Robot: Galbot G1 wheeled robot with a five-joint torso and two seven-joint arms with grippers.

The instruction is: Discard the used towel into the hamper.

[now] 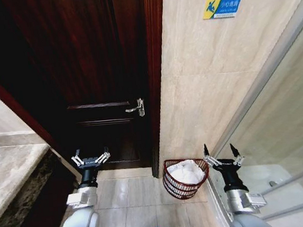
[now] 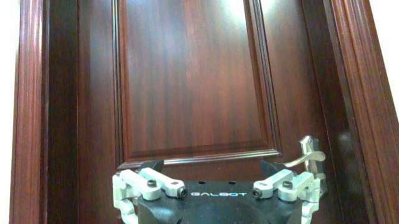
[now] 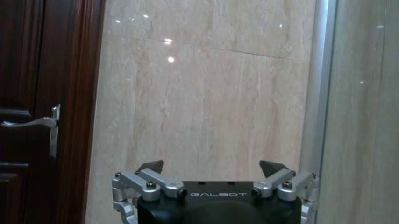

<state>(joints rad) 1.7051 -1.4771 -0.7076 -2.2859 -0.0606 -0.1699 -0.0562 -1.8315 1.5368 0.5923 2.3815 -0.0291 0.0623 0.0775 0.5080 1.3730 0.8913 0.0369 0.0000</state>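
Hamper [image 1: 185, 178] is the fixed mark in the head view: a small round basket of thin dark reddish-brown bars standing on the pale tiled floor [image 1: 130, 200], tucked into the corner at the foot of the beige tiled wall [image 1: 207, 87]. White towel [image 1: 186, 172] lies bunched inside the hamper, filling most of its mouth and rising about level with the rim.

Just to the right of the hamper, the right gripper [image 1: 220, 153] is held upright near rim height, its two dark fingertips spread apart with nothing between them. In the right wrist view the same right gripper [image 3: 212, 167] faces the beige wall, tips wide and empty, with the wooden door's edge and lever at the side.

Well to the left of the hamper, across the strip of floor, the left gripper [image 1: 91, 155] is raised in front of the dark wooden door [image 1: 94, 70], its fingers likewise parted and holding nothing. The left wrist view shows the left gripper [image 2: 212, 167] pointed at the door's panel, with the silver door handle [image 2: 307, 156] close by one side.

That door handle [image 1: 136, 108] sits above and to the left of the hamper. A blue and yellow sign [image 1: 222, 5] is fixed high on the wall above the hamper. A glass partition [image 1: 280, 134] with a metal frame runs to the right of the hamper, and a stone counter [image 1: 11, 173] lies far to its left.
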